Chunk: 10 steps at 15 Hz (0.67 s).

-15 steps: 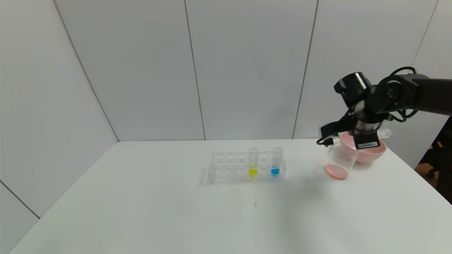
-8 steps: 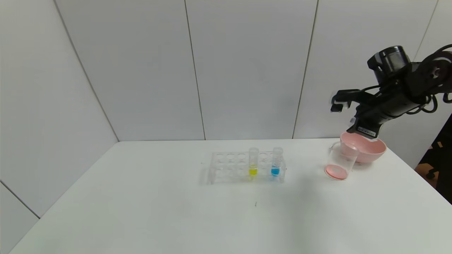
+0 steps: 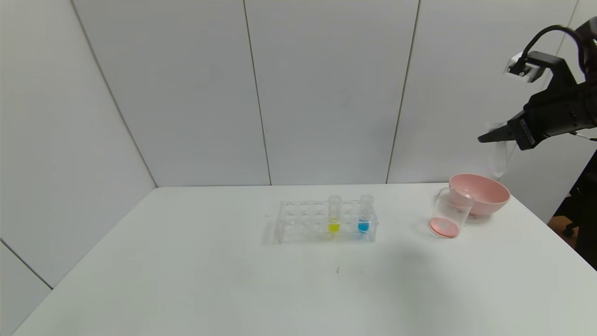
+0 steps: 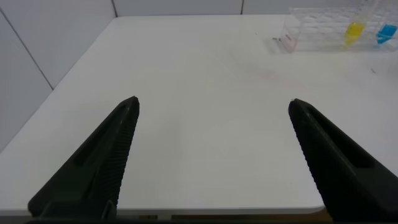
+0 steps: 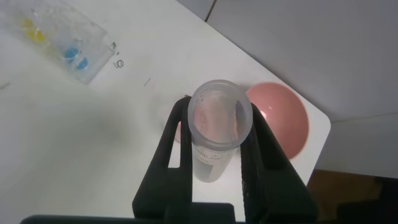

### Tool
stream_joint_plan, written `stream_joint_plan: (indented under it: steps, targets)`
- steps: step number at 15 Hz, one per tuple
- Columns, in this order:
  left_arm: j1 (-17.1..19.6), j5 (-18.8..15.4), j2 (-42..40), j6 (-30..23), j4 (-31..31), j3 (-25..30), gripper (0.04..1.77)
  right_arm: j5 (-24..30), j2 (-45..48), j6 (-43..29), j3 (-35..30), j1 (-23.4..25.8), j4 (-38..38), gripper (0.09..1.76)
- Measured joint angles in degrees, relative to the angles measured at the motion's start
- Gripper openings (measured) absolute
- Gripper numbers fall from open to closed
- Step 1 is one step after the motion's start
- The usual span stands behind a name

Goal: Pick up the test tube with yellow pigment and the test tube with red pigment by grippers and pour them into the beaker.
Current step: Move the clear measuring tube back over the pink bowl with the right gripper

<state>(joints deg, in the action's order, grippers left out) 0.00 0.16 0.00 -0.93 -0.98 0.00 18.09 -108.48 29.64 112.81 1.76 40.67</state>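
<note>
Red test tube (image 5: 217, 127), looks emptied, is clamped in the right pincer (image 3: 495, 136), high above the pink bowl (image 3: 480, 193). Beaker (image 3: 448, 213) beside the bowl already has a red layer. Yellow test tube (image 3: 334, 215) is upright in the rack (image 3: 326, 221) mid-tabletop (image 3: 186, 280), next to the blue tube (image 3: 365, 215). Left pincer (image 4: 211, 155) is splayed wide, holding nothing, parked low off the tabletop's near-left corner.

Risks: smooth tube slipping from that height; residual drips landing in the bowl; grabbing blue instead of yellow; nudging the light rack.
</note>
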Motion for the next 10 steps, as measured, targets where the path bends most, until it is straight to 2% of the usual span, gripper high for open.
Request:
stream_joint_plan:
  steps: [2, 4, 7, 10]
  targets:
    - [0.0, 0.0, 0.0, 0.0, 0.0, 0.0, 1.72, 4.4, 1.6, -7.0, -0.5, 2.7, -3.4, 0.50]
    - [0.0, 0.0, 0.0, 0.0, 0.0, 0.0, 1.72, 5.8, 2.8, -12.3, -2.5, 5.2, -10.2, 0.50]
    - [0.0, 0.0, 0.0, 0.0, 0.0, 0.0, 1.72, 5.8, 3.1, -16.6, -7.7, 9.3, -24.1, 0.50]
    - [0.0, 0.0, 0.0, 0.0, 0.0, 0.0, 1.72, 1.8, 1.6, -21.5, -13.3, 11.6, -35.6, 0.50]
